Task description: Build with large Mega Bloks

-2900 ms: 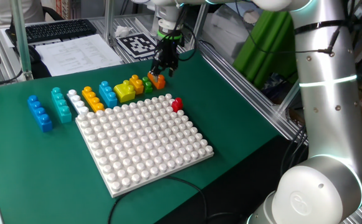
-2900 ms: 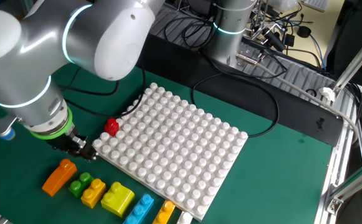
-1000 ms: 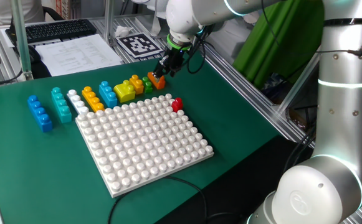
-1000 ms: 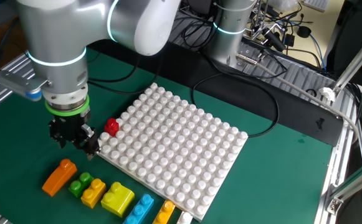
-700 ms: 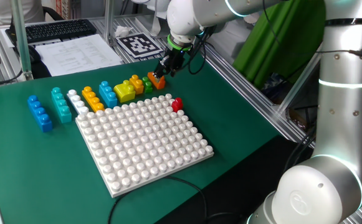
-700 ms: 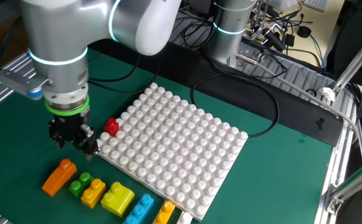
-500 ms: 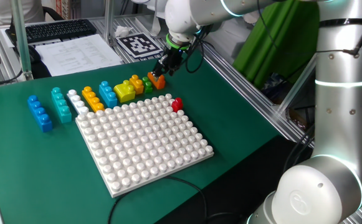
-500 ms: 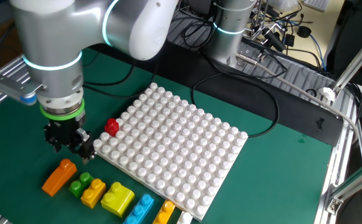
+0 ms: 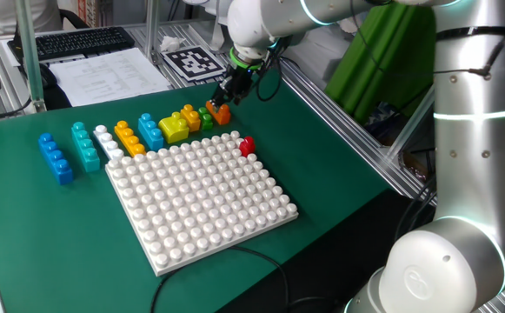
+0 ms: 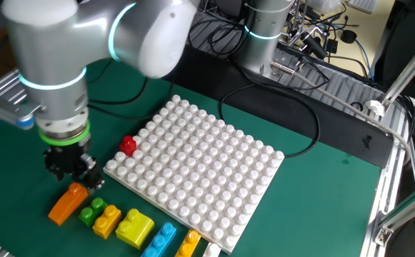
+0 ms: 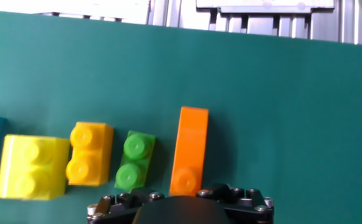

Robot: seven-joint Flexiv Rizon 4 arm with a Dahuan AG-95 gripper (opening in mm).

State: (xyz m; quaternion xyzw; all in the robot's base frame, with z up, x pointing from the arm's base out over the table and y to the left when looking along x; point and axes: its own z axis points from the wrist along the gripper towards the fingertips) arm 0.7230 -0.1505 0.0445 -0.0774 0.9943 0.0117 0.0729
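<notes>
Since a second ago the gripper (image 10: 75, 178) has dropped and slid away from the white baseplate (image 10: 200, 171), ending just above the orange sloped brick (image 10: 68, 202); the bricks have not shifted.

In one fixed view the gripper (image 9: 226, 97) hangs at the far end of the brick row, over the orange sloped brick (image 9: 220, 113), with the red brick (image 9: 247, 145) on the baseplate's corner and the blue brick (image 9: 56, 157) at the other end of the row.

In the other fixed view its fingers stand apart, holding nothing.

In the hand view the orange sloped brick (image 11: 189, 151) lies straight ahead, with the green brick (image 11: 134, 168), amber brick (image 11: 90, 154) and yellow brick (image 11: 33, 167) side by side to its left.
</notes>
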